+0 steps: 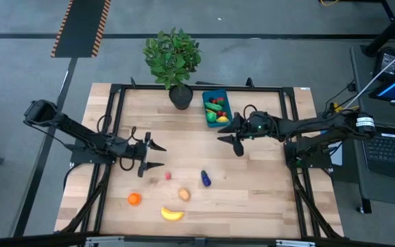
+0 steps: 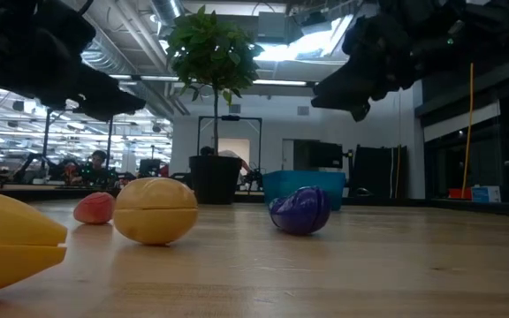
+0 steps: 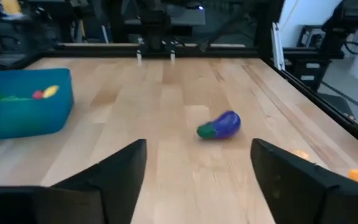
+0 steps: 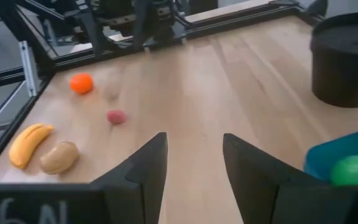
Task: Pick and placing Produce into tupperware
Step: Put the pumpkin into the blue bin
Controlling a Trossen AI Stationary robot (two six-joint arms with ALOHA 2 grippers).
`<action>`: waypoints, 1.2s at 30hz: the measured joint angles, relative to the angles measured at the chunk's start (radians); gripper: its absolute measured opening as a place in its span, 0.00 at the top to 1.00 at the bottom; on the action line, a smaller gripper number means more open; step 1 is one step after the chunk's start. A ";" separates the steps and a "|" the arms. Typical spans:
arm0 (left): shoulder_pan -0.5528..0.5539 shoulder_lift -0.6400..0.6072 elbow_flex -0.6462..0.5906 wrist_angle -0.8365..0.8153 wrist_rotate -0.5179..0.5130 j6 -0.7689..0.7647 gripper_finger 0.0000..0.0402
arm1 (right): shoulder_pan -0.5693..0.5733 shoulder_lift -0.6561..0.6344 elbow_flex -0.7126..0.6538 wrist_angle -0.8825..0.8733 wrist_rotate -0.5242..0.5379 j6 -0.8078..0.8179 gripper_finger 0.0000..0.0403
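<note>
The blue tupperware (image 1: 217, 108) sits at the table's far side with several produce pieces inside. On the bare wood lie a purple eggplant (image 1: 205, 179), a red berry (image 1: 168, 176), a tan potato (image 1: 184, 194), an orange (image 1: 134, 199) and a yellow banana (image 1: 172, 214). My left gripper (image 1: 162, 156) hovers open at the table's left, pointing toward the eggplant (image 3: 219, 125), with nothing between its fingers (image 3: 120, 168). My right gripper (image 1: 225, 138) hangs open just to the near side of the tupperware (image 4: 344, 155), empty, facing the loose produce.
A leafy plant (image 1: 173, 58) in a dark pot (image 1: 180, 97) stands at the far edge, just left of the tupperware. A black frame (image 1: 115, 137) runs round the tabletop. A laptop (image 1: 389, 147) sits off the table's right side. Bare wood lies between the two grippers.
</note>
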 joint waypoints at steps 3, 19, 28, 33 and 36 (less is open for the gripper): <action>-0.021 0.000 0.002 -0.067 0.002 -0.033 0.27 | 0.022 0.000 0.000 0.006 0.000 0.001 0.61; -0.278 0.000 0.530 -1.180 -0.015 -0.314 0.27 | 0.206 0.000 0.000 0.028 0.136 0.077 0.61; -0.437 0.122 0.700 -1.445 -0.019 -0.565 0.26 | 0.303 0.000 0.001 0.087 0.167 0.084 0.61; -0.507 0.281 0.775 -1.454 0.000 -0.616 0.27 | 0.338 0.000 0.001 0.109 0.167 0.087 0.61; -0.539 0.366 0.824 -1.465 0.008 -0.662 0.27 | 0.355 0.000 0.001 0.116 0.167 0.109 0.61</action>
